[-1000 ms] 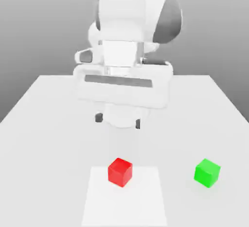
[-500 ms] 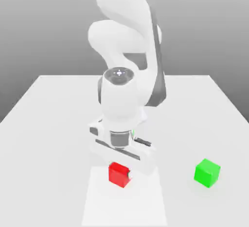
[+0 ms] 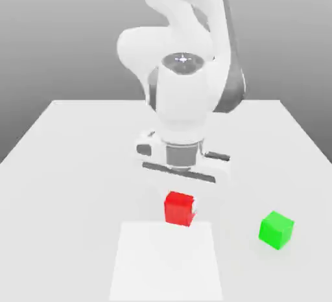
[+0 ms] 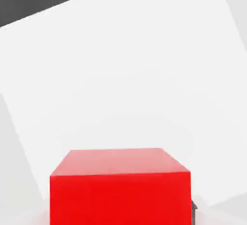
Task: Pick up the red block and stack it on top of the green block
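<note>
Two jaws of the gripper (image 3: 181,209) pinch the red block (image 3: 179,208) on opposite flat faces, lifted clear of the table (image 3: 71,164), left of the green block (image 3: 277,230); it looks rigid, light, smooth-sided, possibly slippery.

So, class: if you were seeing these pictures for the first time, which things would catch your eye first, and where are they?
The red block stands out first, held in the gripper under the white arm, above the table. Next comes the green block, resting alone on the table towards the exterior view's right. A paler square patch lies on the table near the front.
</note>
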